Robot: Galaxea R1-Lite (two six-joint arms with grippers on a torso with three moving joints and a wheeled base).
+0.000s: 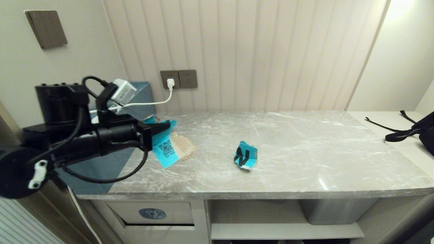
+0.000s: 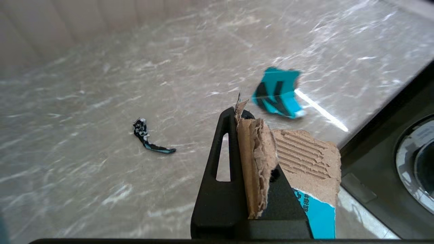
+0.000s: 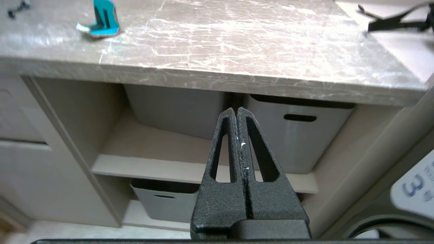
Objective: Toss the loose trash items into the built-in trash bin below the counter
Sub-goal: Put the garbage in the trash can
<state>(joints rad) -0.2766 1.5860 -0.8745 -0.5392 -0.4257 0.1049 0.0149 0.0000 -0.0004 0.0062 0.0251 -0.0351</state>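
My head camera looks forward and down over the counter, my left wrist camera looks close along its fingers at that slab, and my right wrist camera faces its front edge from lower, all three sharing the turquoise scrap.

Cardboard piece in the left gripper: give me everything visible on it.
The torn cardboard piece is turquoise on its printed face, which carries a QR-like code, with raw brown corrugated board and ragged edges where it ripped. The left gripper is shut on one edge, holding it clear above the counter, near the counter's left end.
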